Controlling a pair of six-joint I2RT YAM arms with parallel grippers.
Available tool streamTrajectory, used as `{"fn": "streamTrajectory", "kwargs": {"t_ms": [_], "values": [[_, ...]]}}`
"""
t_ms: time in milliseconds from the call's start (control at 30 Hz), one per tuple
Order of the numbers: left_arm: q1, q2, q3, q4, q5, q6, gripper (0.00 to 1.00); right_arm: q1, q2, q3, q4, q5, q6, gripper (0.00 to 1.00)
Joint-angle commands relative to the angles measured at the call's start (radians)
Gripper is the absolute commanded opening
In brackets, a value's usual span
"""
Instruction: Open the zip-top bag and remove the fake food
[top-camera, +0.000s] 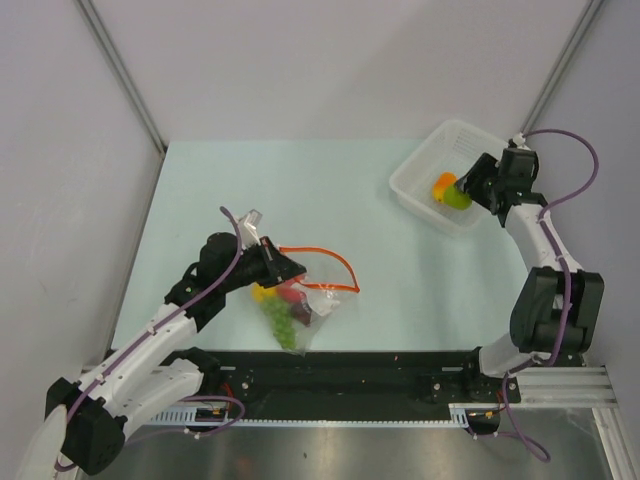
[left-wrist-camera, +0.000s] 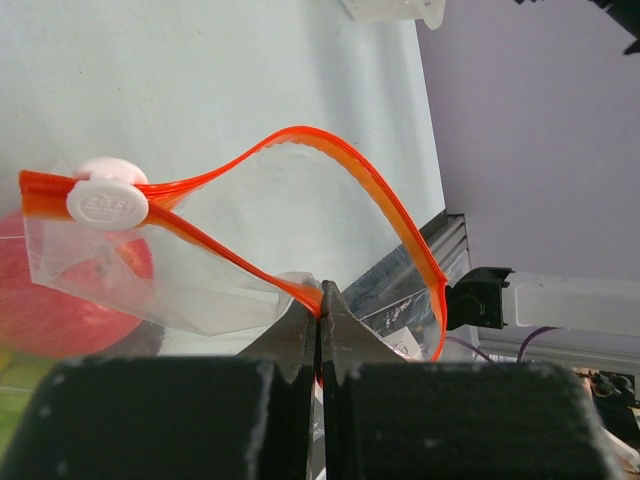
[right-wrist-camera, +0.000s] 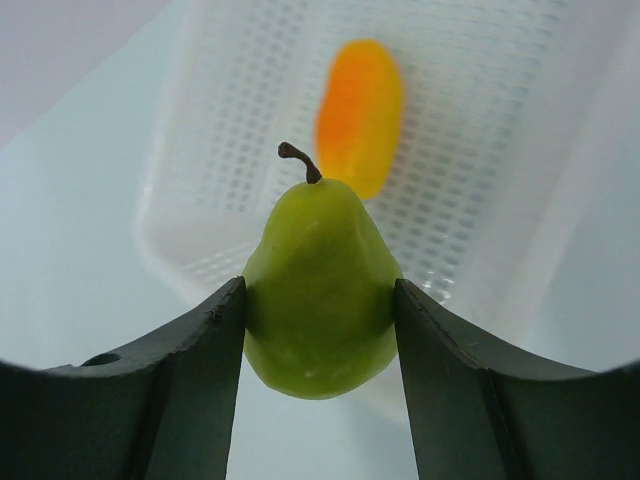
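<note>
The clear zip-top bag (top-camera: 318, 300) lies near the table's front, its orange-red zip strip (top-camera: 330, 258) spread open. My left gripper (top-camera: 288, 267) is shut on one lip of the strip (left-wrist-camera: 300, 295); the white slider (left-wrist-camera: 107, 205) sits at the strip's left end. A red apple (left-wrist-camera: 40, 300), green grapes (top-camera: 283, 325) and a yellow fruit (top-camera: 261, 293) are in the bag. My right gripper (top-camera: 464, 187) is shut on a yellow-green pear (right-wrist-camera: 320, 285) and holds it over the white mesh basket (top-camera: 420, 170). An orange-yellow oval fruit (right-wrist-camera: 360, 112) lies in the basket.
The basket stands at the table's back right, near the right wall. The black base rail (top-camera: 360, 385) runs along the table's near edge. Grey walls close in the left, back and right sides.
</note>
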Motion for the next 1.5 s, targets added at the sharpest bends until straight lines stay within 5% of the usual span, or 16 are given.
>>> {"fn": "streamTrajectory", "kwargs": {"t_ms": [0,133,467,767,1067,1467], "values": [[0.007,0.007,0.006,0.049,0.039,0.011,0.00,-0.036,0.069,0.085,0.003,0.004,0.020,0.04],[0.009,0.003,-0.005,0.062,0.046,0.002,0.00,-0.037,0.108,0.110,-0.030,0.030,0.011,0.13],[0.007,-0.034,-0.039,0.118,0.062,-0.027,0.00,-0.036,0.102,0.093,-0.054,0.056,-0.001,0.57],[0.007,-0.049,-0.046,0.114,0.074,-0.036,0.00,-0.010,0.073,0.103,-0.100,0.088,-0.026,0.75],[0.007,-0.074,-0.049,0.094,0.071,-0.041,0.00,0.048,-0.016,0.094,-0.151,0.102,-0.047,0.77],[0.009,-0.089,-0.060,0.082,0.071,-0.047,0.00,0.344,-0.249,0.004,-0.200,0.033,-0.089,0.69]]}}
